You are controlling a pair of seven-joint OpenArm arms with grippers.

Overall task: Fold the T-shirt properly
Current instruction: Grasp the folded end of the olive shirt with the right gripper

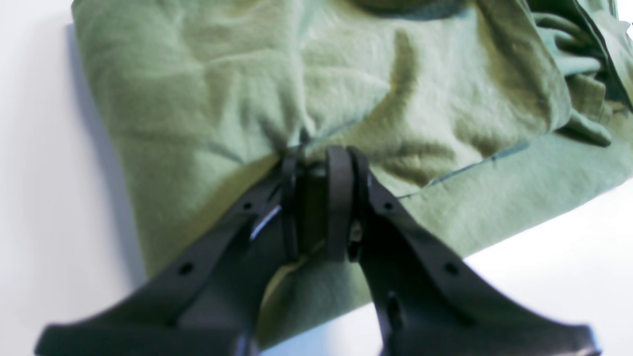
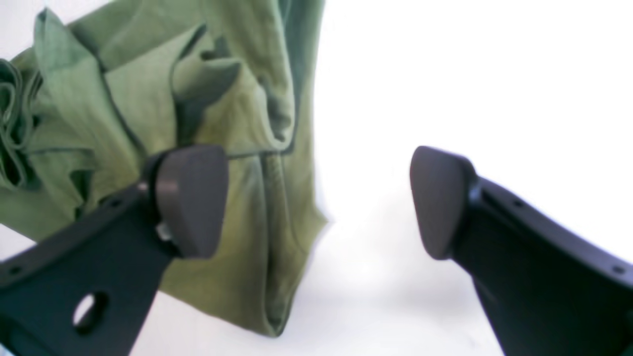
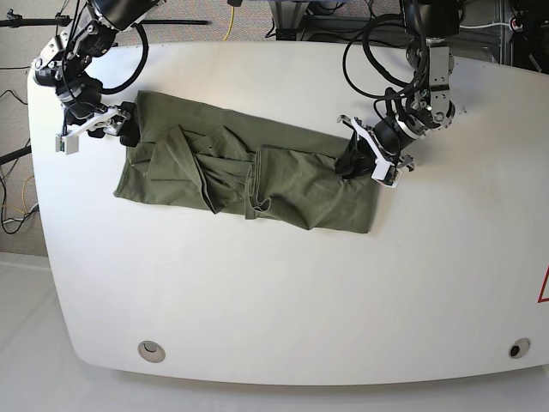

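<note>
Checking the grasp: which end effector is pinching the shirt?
The left end effector, shut on the shirt; the right end effector stands open at the other end.

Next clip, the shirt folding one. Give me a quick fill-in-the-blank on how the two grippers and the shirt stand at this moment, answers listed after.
1. The left gripper is ____ on a pinch of the T-shirt.
2. The right gripper has its jaws wide ____, holding nothing.
3. The T-shirt lies on a ____ table.
4. In the base view, the shirt's middle is ____ into folds rather than flat.

Missing words: shut; open; white; bunched
</note>
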